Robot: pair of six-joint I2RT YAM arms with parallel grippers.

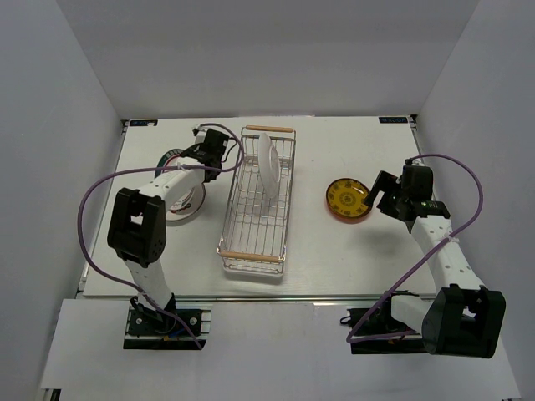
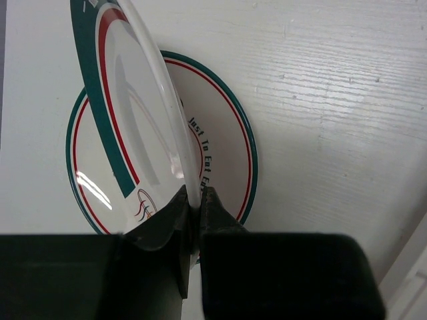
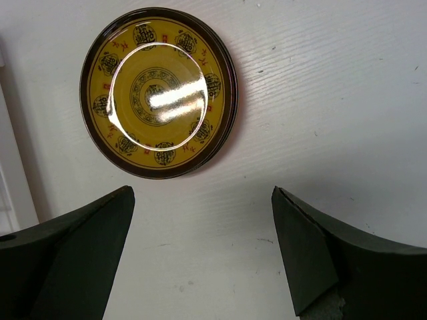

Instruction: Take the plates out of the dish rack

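Black fingers of the left gripper are seen closest, pinched together on the lower rim of a green-rimmed plate. It is held on edge and tilted over a matching flat plate laid on the table. Such a hold is judged to suit stacking: like is being set upon like, at nine o'clock of the dish rack. On the flat plate, "Just To Eat" can be read along the inner red line; further letters are hidden by the held rim and the fingers. A red emblem near the fingers cannot be made out. The right gripper is held with its jaws wide apart and nothing between them. A yellow plate, ringed with dark medallions whose characters cannot be read, is seen at eleven o'clock of it and lies at three o'clock of the rack. One white plate is found standing upright in the rack, toward its twelve o'clock end, so the unloading is judged nearly done
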